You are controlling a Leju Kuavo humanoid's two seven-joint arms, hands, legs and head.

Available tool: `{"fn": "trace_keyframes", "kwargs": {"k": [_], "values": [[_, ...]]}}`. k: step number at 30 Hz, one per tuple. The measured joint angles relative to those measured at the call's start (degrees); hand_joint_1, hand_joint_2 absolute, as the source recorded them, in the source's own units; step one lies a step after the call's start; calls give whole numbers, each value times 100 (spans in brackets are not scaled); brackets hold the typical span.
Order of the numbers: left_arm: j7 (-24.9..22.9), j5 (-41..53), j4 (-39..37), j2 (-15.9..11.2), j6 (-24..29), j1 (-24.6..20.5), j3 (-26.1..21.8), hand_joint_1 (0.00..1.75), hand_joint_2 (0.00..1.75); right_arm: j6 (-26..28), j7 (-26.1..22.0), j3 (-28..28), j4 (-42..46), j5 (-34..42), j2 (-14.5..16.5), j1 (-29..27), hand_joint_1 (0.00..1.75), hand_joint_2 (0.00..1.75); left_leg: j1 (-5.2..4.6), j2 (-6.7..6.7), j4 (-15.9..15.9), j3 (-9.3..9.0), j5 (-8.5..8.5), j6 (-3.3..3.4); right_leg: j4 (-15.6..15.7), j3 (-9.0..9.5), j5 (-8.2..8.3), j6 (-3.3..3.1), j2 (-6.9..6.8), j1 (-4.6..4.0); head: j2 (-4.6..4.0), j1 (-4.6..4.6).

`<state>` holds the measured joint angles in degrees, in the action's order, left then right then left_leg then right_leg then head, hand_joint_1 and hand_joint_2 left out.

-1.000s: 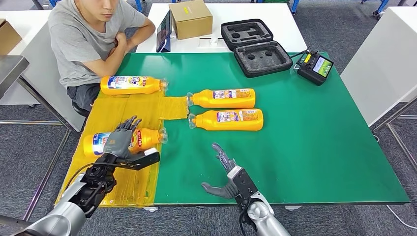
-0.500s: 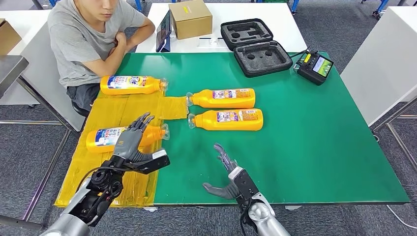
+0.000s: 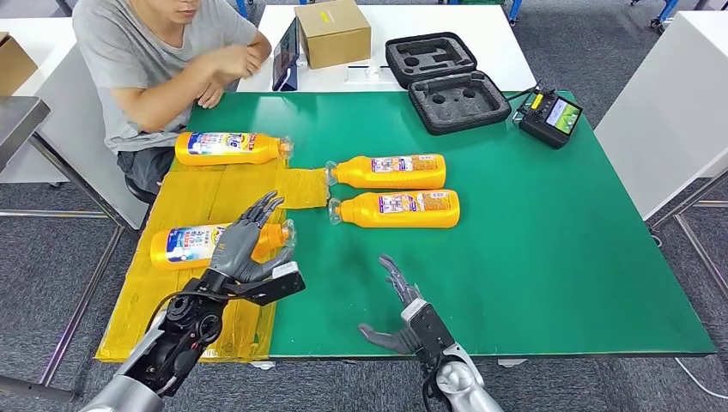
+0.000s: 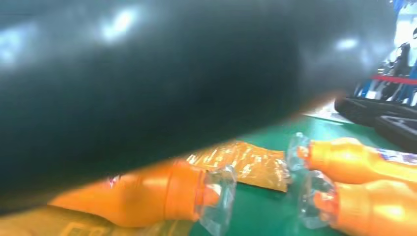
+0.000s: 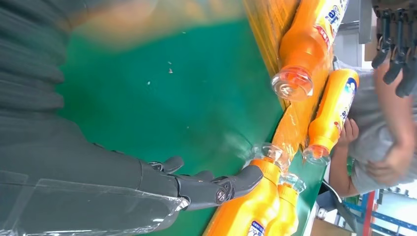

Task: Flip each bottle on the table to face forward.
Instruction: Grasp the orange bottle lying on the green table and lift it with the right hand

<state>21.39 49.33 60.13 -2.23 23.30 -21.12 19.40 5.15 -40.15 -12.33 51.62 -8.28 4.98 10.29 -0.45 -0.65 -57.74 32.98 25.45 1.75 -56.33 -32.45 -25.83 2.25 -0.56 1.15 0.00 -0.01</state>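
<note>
Four orange plastic bottles with clear caps lie on their sides on the green surface (image 3: 532, 257). The near-left bottle (image 3: 193, 243) rests on the yellow plastic sheet (image 3: 206, 193) at the left, its cap pointing right, and its blue and white label now faces up; a second ago the label sat lower on the bottle's side under the robot's hand, so this bottle has been rolled label-up. The left hand (image 3: 240, 245) has since lifted off it and drifted right, and now hovers over the bottle's neck with the fingers (image 3: 264, 206) spread wide and nothing in them. I judge this flip done and the hand free for the next bottle.

The far-left bottle (image 3: 227, 148) lies on the same sheet near the seated person in a grey shirt (image 3: 154, 60), label up. The two middle bottles, the farther one (image 3: 388, 171) and the nearer one (image 3: 399, 209), lie side by side with caps pointing left, labels showing.

The right hand (image 3: 408, 313) waits low over the near edge of the surface, fingers apart and empty, well short of the middle bottles. It has barely shifted. The person's arms have unfolded, with the hands now raised above the surface's far-left corner.
</note>
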Motion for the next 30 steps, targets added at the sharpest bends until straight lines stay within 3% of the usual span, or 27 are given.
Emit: {"fn": "trace_keyframes", "kwargs": {"k": [1,5,9,17,22,30], "values": [[87,-124,26,2,-7,9,8,0,0,6,0,2,22,-7,-2,-18,0,175,0,0,0,0,0,0,0,0,0,0,0,0,0,0],[681,-1195,325,25,-246,126,33,0,175,48,0,13,222,-73,-6,-132,0,175,1,0,0,0,0,0,-1,0,0,0,0,-1,0,-1],[1237,-2408,812,106,-474,411,7,0,175,229,-1,9,762,-200,-7,-387,0,175,1,0,0,3,2,0,0,-2,-1,0,0,-1,0,0],[1676,-3282,1416,279,-643,937,-171,0,175,714,-1,-38,1835,-319,-27,-838,0,175,0,0,1,7,3,0,2,-5,-1,0,0,1,0,0],[1839,-3503,1662,445,-739,1315,-290,0,175,1067,-1,-56,2752,-295,-83,-1265,0,175,0,0,1,9,4,0,2,-8,-1,0,-1,1,0,0],[1870,-3529,1757,580,-745,1508,-317,0,175,1115,0,-3,3468,-285,-149,-1520,0,175,0,0,1,9,4,0,3,-8,-1,0,-1,0,0,-1]]}}
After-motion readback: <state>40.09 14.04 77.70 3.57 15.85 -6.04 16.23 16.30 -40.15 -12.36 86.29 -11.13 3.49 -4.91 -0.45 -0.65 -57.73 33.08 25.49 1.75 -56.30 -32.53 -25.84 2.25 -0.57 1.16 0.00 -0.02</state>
